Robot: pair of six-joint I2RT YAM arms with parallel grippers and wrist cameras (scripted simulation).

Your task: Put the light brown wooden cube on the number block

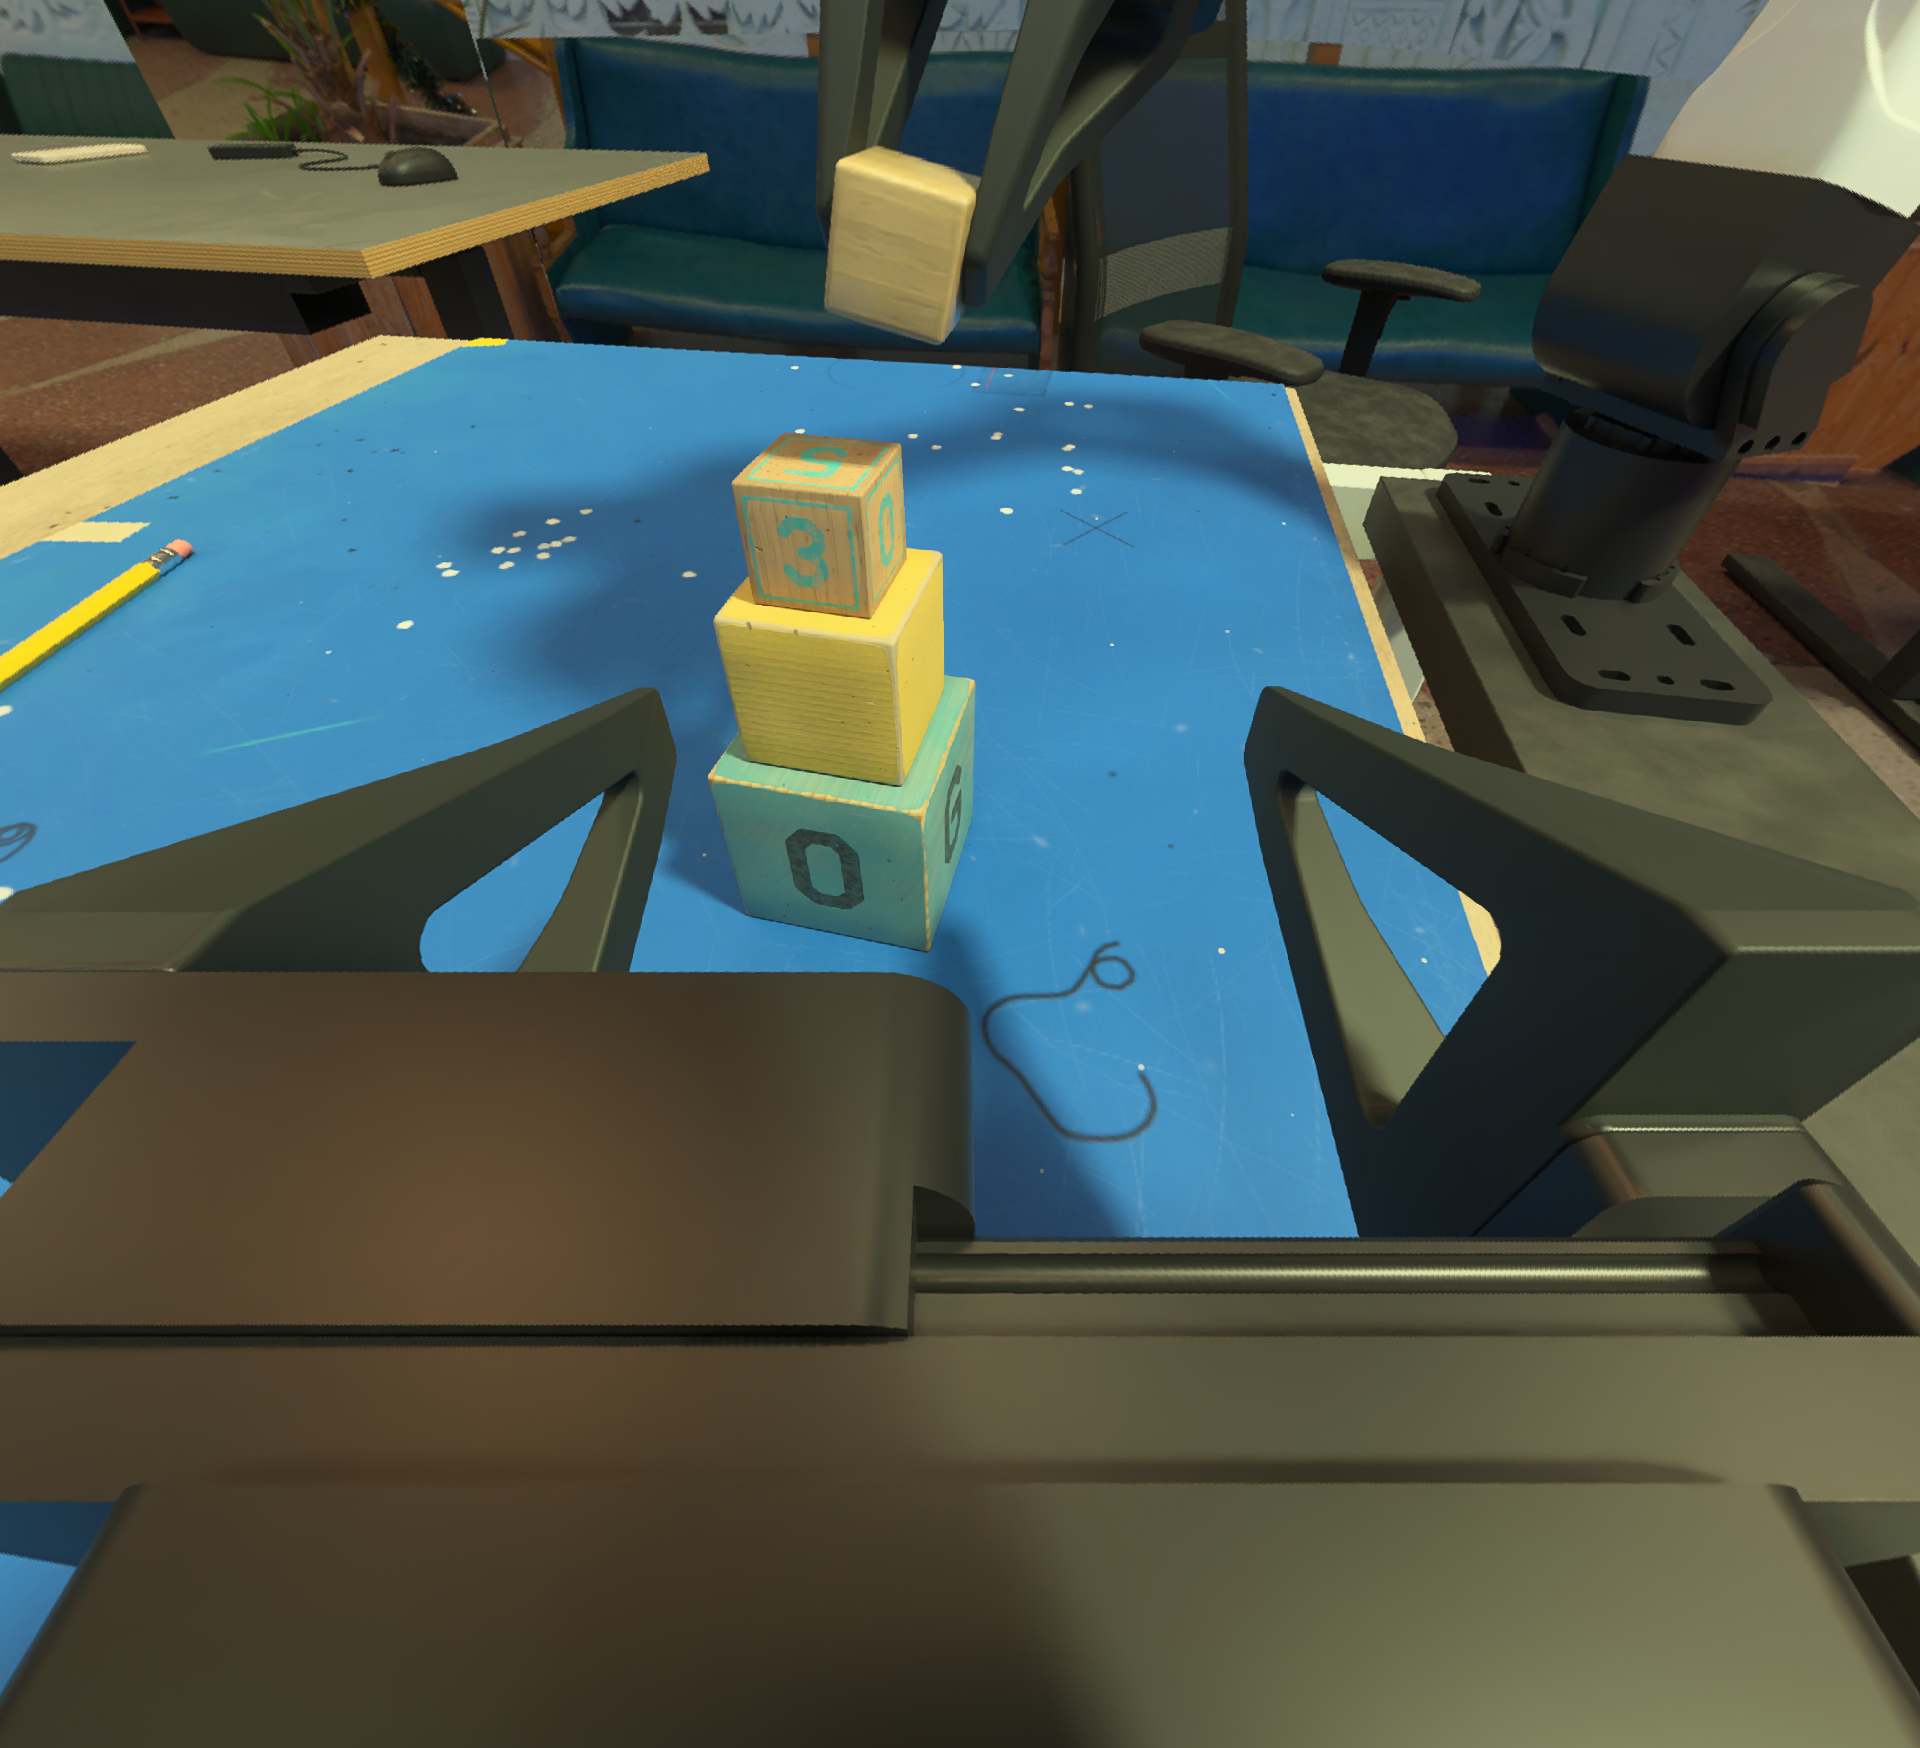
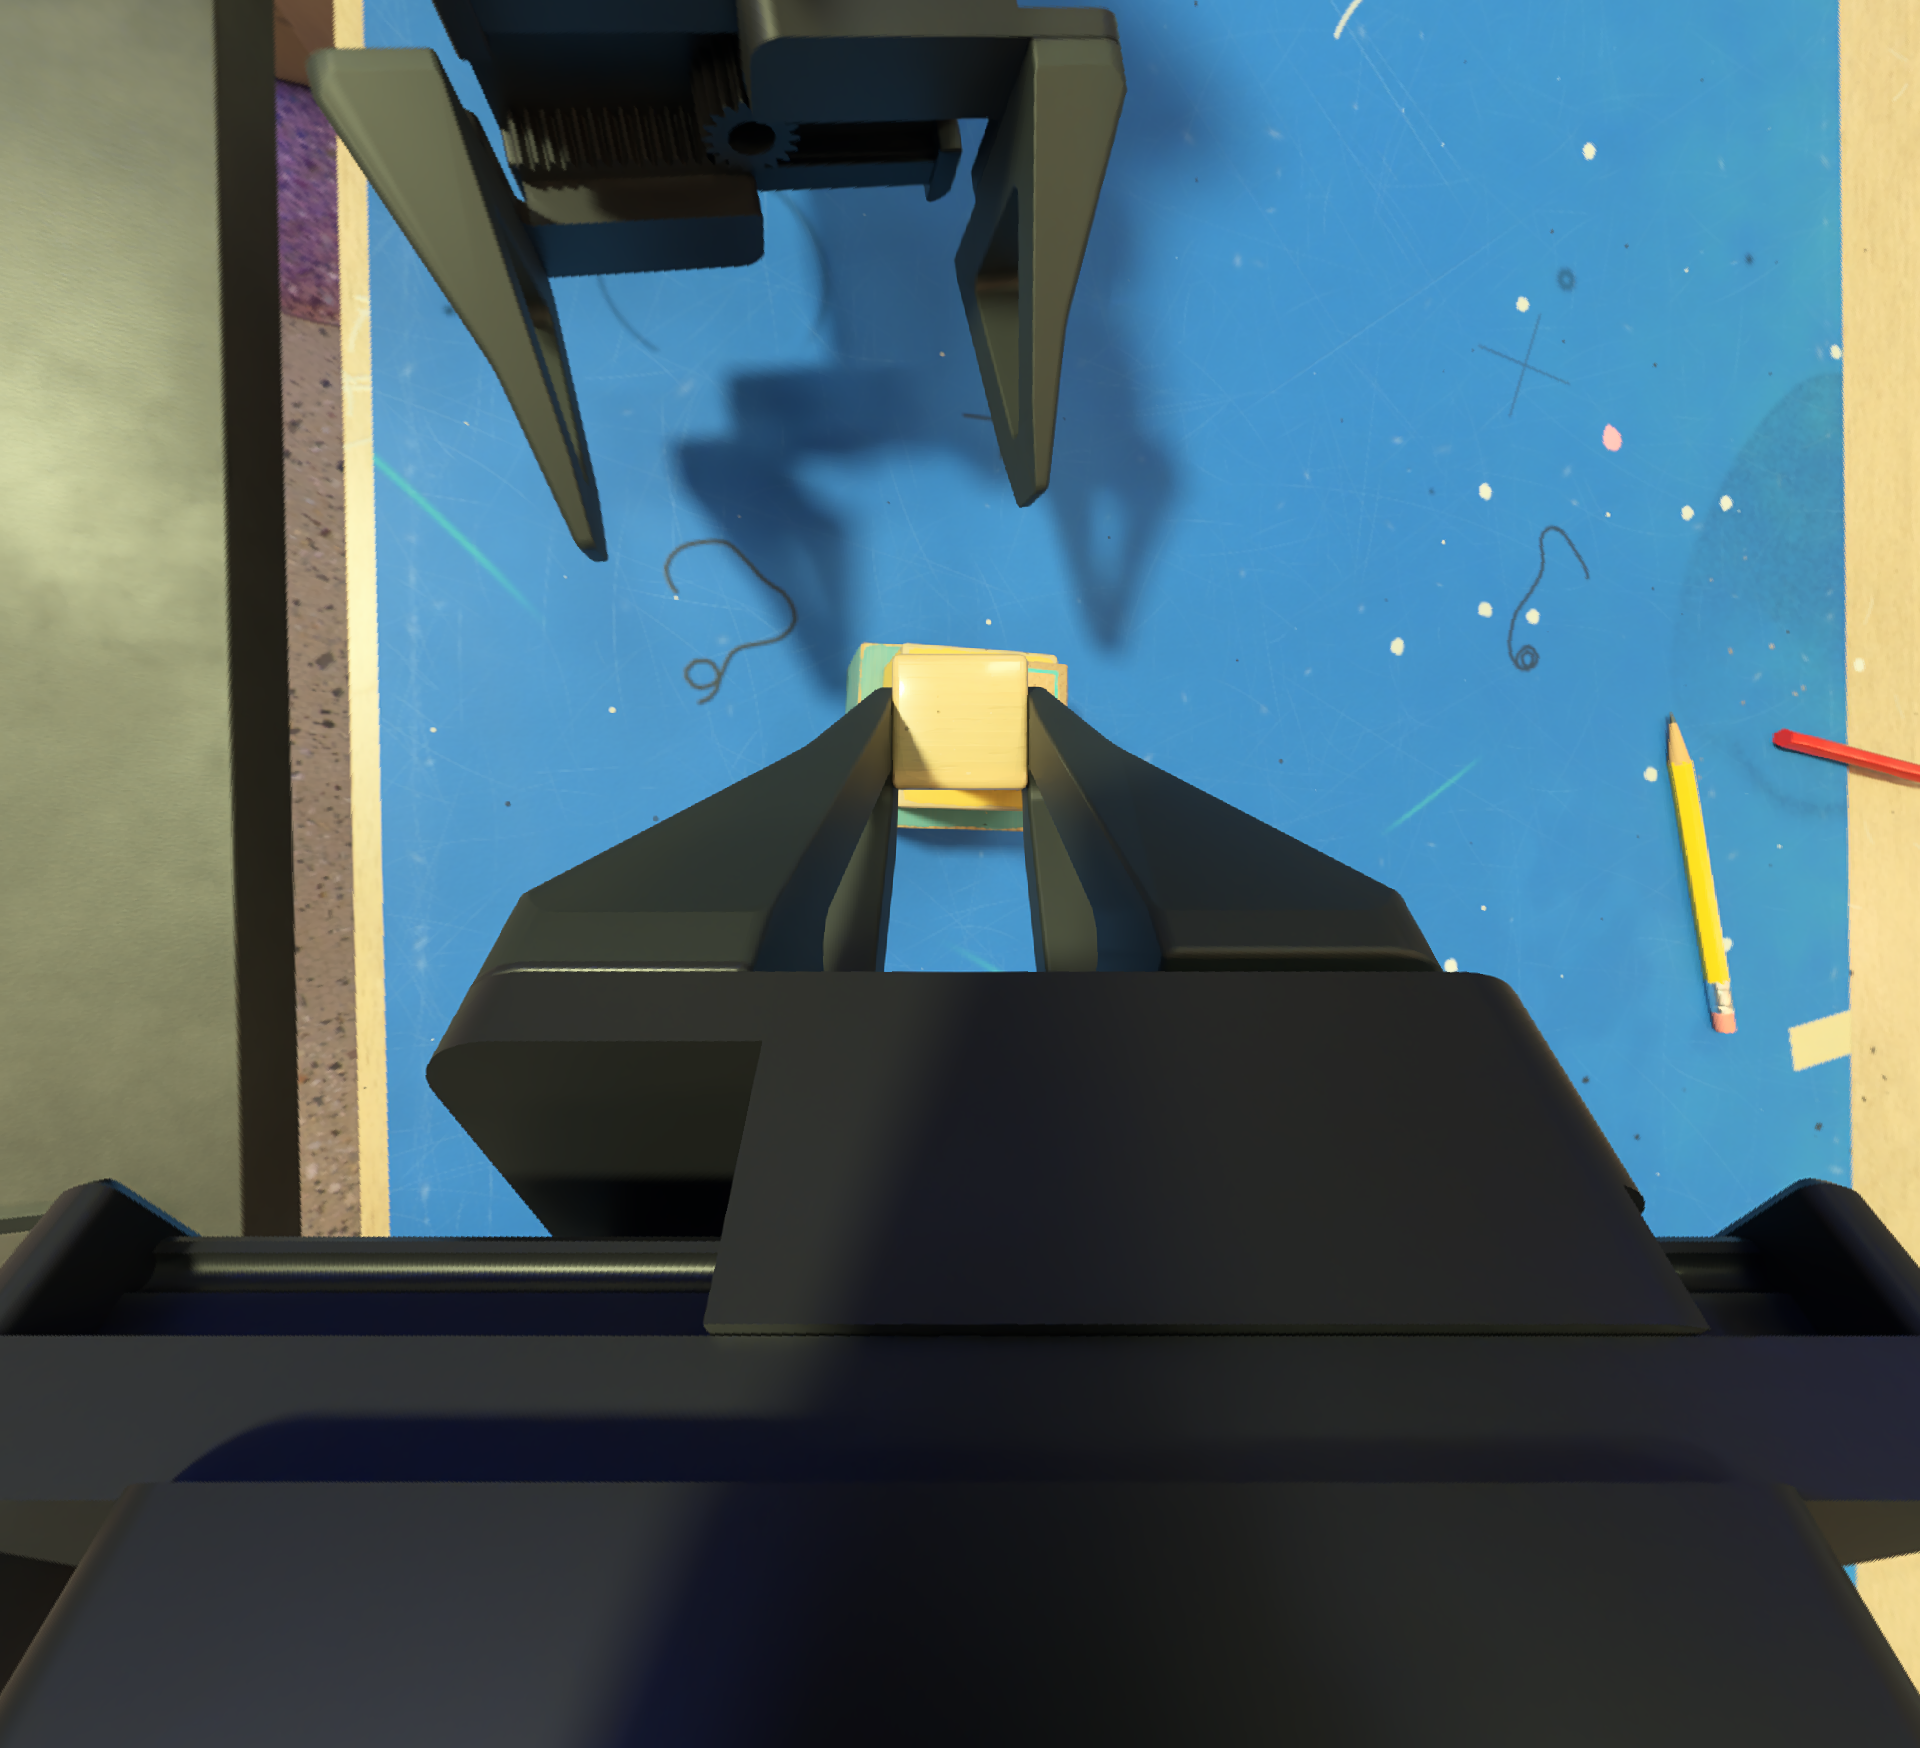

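right tool (image 2: 961, 727) grips wooden cube (image 1: 899, 244) above number block (image 1: 821, 524) | left tool (image 1: 961, 732) open, empty | right: lower, release

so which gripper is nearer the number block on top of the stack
Right. The right gripper hangs directly above the number block, holding the light brown wooden cube. The left gripper sits open, off to the stack's side.

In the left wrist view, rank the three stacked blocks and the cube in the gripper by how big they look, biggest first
1. Teal block at the bottom.
2. Yellow block in the middle.
3. Number block on top and the light brown wooden cube held by the right gripper look alike; the cube sits farther off, so I will not rank them.
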